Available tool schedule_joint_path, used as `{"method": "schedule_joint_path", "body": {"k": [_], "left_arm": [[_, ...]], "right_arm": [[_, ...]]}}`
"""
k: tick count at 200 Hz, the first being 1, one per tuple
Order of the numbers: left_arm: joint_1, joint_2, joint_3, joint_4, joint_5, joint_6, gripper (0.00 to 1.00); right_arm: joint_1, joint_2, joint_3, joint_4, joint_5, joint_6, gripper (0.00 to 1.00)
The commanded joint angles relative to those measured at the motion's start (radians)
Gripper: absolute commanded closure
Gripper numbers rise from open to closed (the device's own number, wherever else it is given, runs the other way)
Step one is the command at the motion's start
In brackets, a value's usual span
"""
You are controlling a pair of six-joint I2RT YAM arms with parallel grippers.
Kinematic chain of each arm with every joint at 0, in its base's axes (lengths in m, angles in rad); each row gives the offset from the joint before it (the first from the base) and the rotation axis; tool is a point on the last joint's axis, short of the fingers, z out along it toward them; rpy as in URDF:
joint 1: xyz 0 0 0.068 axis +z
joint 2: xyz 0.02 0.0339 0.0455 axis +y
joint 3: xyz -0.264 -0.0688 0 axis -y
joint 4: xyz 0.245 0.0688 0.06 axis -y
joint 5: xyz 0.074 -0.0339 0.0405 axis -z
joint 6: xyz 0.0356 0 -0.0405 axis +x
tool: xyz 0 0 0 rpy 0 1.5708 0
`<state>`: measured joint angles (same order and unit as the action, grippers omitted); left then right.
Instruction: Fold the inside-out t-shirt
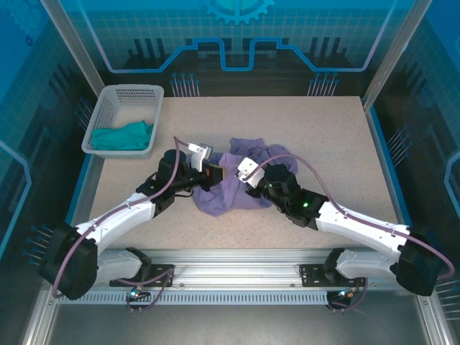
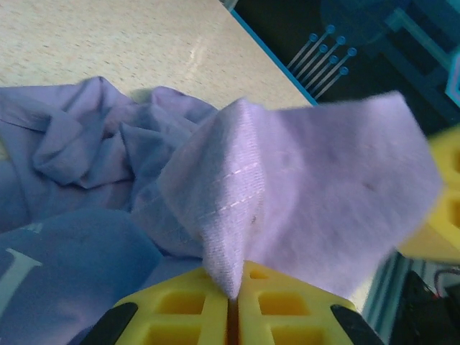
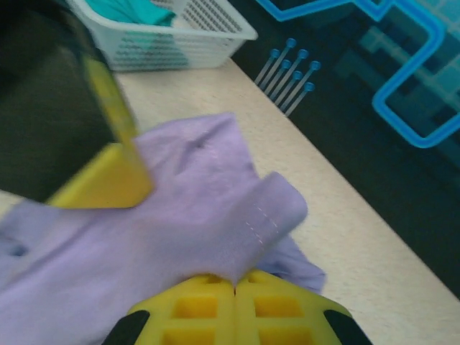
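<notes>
Speckled beige table (image 1: 323,144), blue-lit enclosure. Lavender t-shirt (image 1: 223,198) lay bunched mid-table, its white print unreadable. Left gripper (image 2: 231,298) and right gripper (image 3: 235,287) were each clamped on its cloth. White basket (image 1: 108,108) stood at the far-left corner.

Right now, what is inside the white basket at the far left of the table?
A crumpled teal-green garment lies inside the basket, bunched toward its near side, with bare mesh floor behind it. Whatever might lie beneath that cloth is covered and cannot be seen.
</notes>
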<state>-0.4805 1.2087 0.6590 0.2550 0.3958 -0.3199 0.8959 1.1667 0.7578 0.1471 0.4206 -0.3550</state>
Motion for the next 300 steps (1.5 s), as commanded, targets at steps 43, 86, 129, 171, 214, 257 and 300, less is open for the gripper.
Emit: {"method": "schedule_joint_path", "body": {"k": [43,86,129,171,214,257,300], "left_arm": [[0.005,-0.108,-0.130,0.124,0.102,-0.018,1.00],[0.007,-0.235,-0.163,0.110,-0.001,0.071,1.00],[0.007,-0.311,-0.177,0.161,0.009,0.182,1.00],[0.006,-0.327,-0.181,0.180,0.086,0.202,1.00],[0.007,-0.335,-0.166,0.169,0.132,0.205,1.00],[0.006,-0.340,-0.151,0.142,0.110,0.223,1.00],[0.006,-0.338,-0.156,0.135,0.042,0.232,1.00]], "right_arm": [[-0.044,0.023,-0.030,0.091,-0.061,-0.089,0.95],[-0.071,-0.028,-0.006,-0.196,-0.431,0.024,0.67],[-0.265,-0.086,0.006,-0.214,-0.880,0.203,0.55],[-0.364,0.065,0.107,-0.207,-0.949,0.344,0.57],[-0.405,0.254,0.188,-0.218,-0.957,0.484,0.51],[-0.433,0.393,0.167,-0.111,-1.247,0.690,0.28],[-0.402,0.454,0.134,0.094,-1.377,0.866,0.44]]}}
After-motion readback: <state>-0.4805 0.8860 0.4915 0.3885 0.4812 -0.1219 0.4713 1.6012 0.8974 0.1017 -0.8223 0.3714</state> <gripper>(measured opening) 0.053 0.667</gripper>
